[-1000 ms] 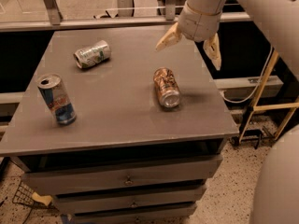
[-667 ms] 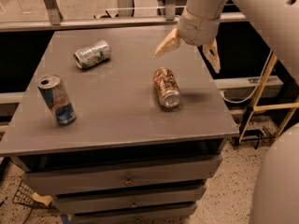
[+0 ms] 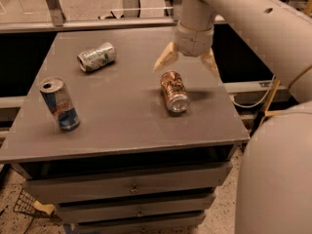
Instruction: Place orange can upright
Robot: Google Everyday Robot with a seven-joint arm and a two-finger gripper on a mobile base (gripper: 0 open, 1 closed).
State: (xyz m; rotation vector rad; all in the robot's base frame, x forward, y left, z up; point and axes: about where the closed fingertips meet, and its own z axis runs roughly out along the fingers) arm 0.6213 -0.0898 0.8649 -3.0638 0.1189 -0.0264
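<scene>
Gripper (image 3: 186, 68) jaws spread wide, empty, poised just above far end of orange can (image 3: 174, 91) | can lies on its side, right of table (image 3: 122, 126) centre | I read the spread as set to straddle its body | silver-green can (image 3: 96, 56) and blue can (image 3: 59, 104) well apart.

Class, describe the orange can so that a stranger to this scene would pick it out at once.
On the grey table, look toward the right side, close under the open tool. The orange can lies there on its side. It alone is copper-orange; the silver-green can lies farther back on the left, and the blue can stands upright at the left.
</scene>
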